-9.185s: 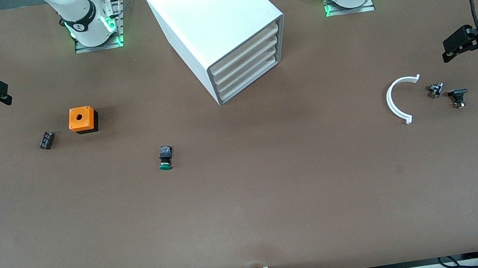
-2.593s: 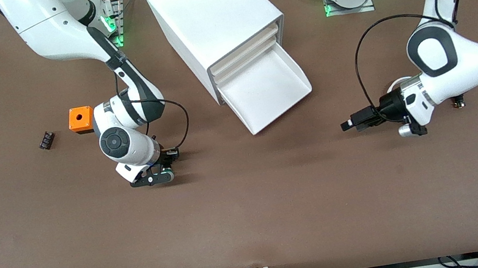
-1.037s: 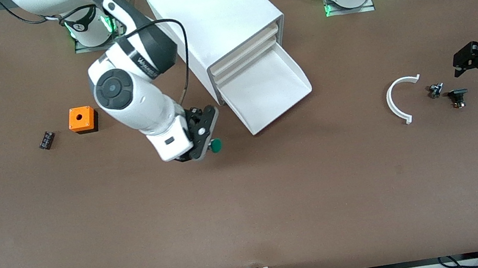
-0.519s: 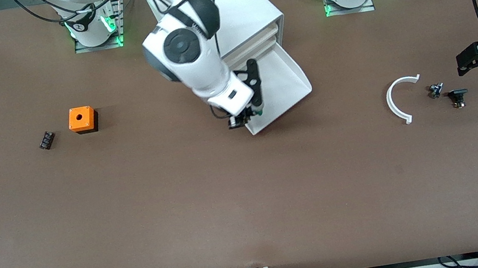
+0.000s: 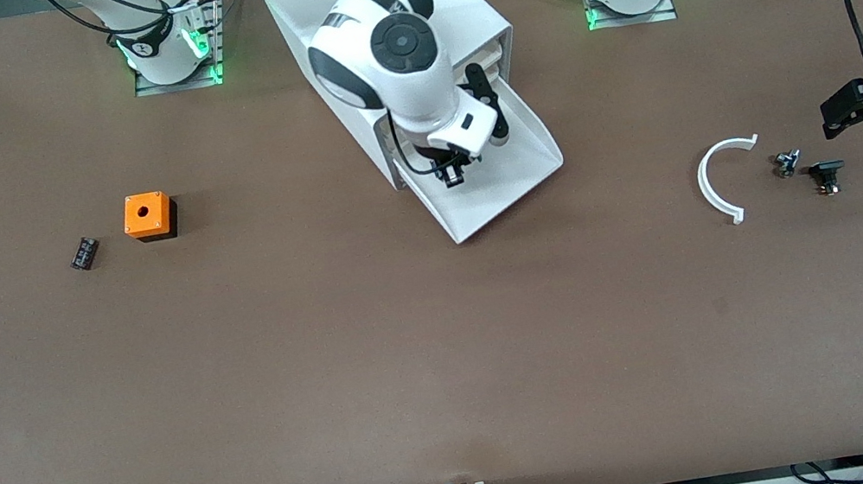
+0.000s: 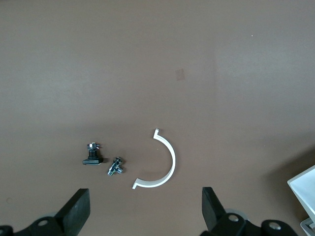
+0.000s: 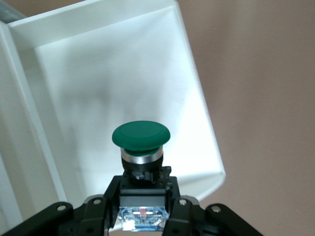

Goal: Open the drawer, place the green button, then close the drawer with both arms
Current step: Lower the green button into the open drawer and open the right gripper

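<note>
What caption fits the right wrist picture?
Right end effector holds the green-capped button over the open white drawer.

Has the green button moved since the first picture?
Yes. The button, held by the right gripper, is now over the open drawer, toward the cabinet.

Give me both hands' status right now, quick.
Left hand: open, holding nothing, waiting over the table near the white arc.
Right hand: shut on the button, over the open drawer.
</note>
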Tool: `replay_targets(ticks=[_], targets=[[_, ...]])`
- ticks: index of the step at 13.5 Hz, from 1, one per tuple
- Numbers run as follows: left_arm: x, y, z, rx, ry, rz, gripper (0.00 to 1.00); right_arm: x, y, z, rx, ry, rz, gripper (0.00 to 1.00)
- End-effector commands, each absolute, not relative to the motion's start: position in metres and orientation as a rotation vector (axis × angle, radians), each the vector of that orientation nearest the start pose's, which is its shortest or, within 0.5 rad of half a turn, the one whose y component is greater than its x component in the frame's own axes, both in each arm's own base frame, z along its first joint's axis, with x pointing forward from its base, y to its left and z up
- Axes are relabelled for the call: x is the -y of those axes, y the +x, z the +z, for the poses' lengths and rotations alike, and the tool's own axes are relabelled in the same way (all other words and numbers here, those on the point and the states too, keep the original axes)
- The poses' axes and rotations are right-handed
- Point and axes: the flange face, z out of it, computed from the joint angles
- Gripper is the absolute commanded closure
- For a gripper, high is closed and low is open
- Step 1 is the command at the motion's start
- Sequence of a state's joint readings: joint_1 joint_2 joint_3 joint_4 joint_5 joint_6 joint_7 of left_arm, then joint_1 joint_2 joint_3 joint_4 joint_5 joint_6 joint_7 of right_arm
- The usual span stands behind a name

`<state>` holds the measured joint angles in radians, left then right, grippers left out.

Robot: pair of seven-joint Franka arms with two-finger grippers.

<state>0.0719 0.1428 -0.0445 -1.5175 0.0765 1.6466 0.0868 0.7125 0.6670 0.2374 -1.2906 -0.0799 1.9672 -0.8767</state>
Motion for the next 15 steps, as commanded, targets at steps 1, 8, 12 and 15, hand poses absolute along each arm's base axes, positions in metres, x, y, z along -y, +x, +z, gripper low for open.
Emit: replay_targets(ticks=[1,8,12,15], targets=[[-0.024,0.600,0.581,-0.090,-3.057,0.029,0.00,-0.581,0.459,0.349,-2.551,1.931,-0.015,0.69],[-0.024,0.602,0.577,-0.091,-3.058,0.036,0.00,-0.599,0.453,0.313,-2.545,1.951,-0.034,0.68],[-0.024,0.602,0.577,-0.091,-3.056,0.036,0.00,-0.611,0.437,0.298,-2.535,1.902,-0.063,0.66],[-0.024,0.602,0.577,-0.091,-3.056,0.036,0.00,-0.616,0.427,0.286,-2.545,1.873,-0.087,0.66]])
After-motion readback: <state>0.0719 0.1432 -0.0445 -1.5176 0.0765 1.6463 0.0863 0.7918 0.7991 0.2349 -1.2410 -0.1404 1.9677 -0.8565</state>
